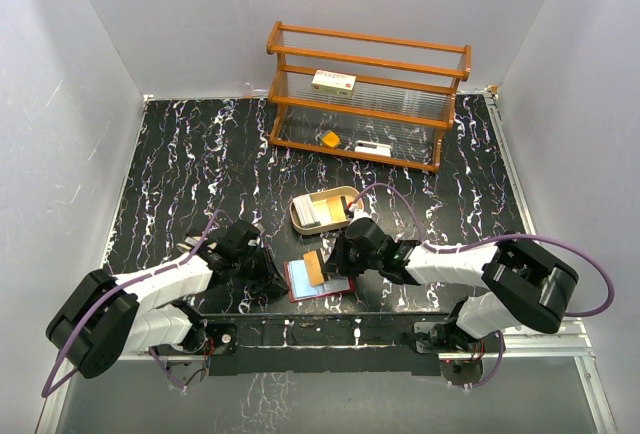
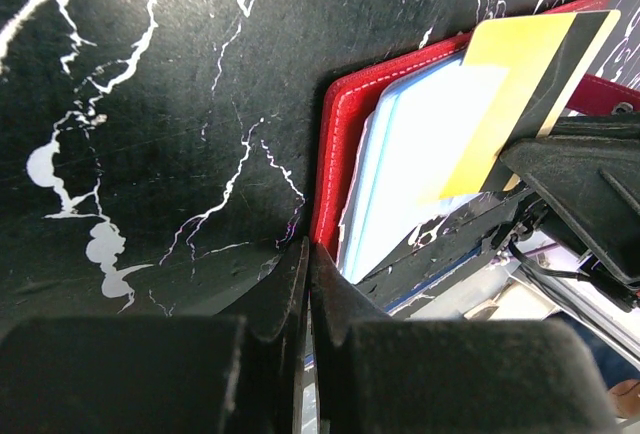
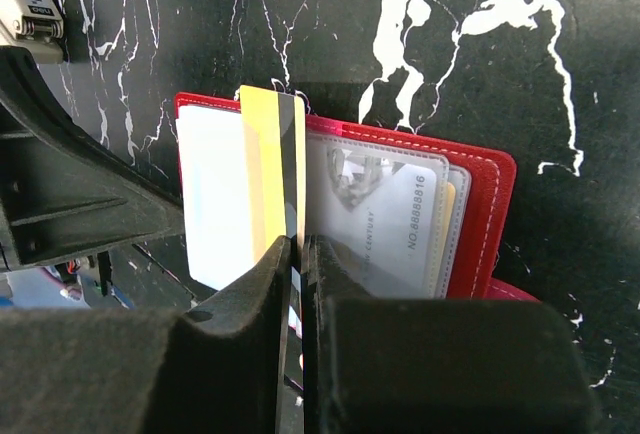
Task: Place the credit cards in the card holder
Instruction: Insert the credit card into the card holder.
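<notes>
Red card holder [image 3: 490,214] lies open near the near edge of the black marbled table [image 1: 200,174], between both grippers. Right gripper [image 3: 300,254] clamps one yellow credit card [image 3: 265,164] on edge over the holder's middle. Left gripper [image 2: 308,254] has its fingers pressed together at the holder's left edge. One grey card [image 3: 385,219] sits in a pocket. More cards [image 1: 325,209], too small to count, lie in one tan tray [image 1: 296,212] just beyond.
</notes>
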Available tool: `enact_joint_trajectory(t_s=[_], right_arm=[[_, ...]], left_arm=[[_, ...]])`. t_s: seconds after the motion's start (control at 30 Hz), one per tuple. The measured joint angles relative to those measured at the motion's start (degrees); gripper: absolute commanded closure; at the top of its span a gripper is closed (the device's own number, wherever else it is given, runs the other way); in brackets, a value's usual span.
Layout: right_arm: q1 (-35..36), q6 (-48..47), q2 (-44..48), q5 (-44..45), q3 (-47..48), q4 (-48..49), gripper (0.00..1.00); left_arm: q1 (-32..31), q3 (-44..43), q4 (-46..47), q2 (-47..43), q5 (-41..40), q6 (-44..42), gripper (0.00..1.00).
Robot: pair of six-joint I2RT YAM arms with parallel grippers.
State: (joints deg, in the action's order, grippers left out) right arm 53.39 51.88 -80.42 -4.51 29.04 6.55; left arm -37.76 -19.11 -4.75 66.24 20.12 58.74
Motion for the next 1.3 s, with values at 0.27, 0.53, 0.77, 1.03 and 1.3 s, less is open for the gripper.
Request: enact_joint_trajectory(t_s=[0.27,0.53,0.77,1.03,1.3], right_arm=[[0.0,1.8,0.9,-0.1,-1.1,0.5,0.95],[0.2,3.3,1.3,0.1,-1.8,-0.4,0.95],[1.2,4.1,2.0,0.1,-1.7,-2.2,0.96],[3.3,5.9,1.9,1.6,-1.4,-3.1,0.90],[4.6,6.9,1.7,3.3,0.3,-5.2,0.68]], left_arm=[[-0.1,0.1,0.5,0.4,0.3,0.5,1.00],[-0.3,0.4,1.2,0.4,0.5,1.1,1.00],[-0.3,0.4,1.2,0.4,0.5,1.4,1.00],[-0.3,0.9,1.5,-0.1,0.3,2.0,1.00],[-0.4,0.9,1.6,-0.2,0.3,2.0,1.00]])
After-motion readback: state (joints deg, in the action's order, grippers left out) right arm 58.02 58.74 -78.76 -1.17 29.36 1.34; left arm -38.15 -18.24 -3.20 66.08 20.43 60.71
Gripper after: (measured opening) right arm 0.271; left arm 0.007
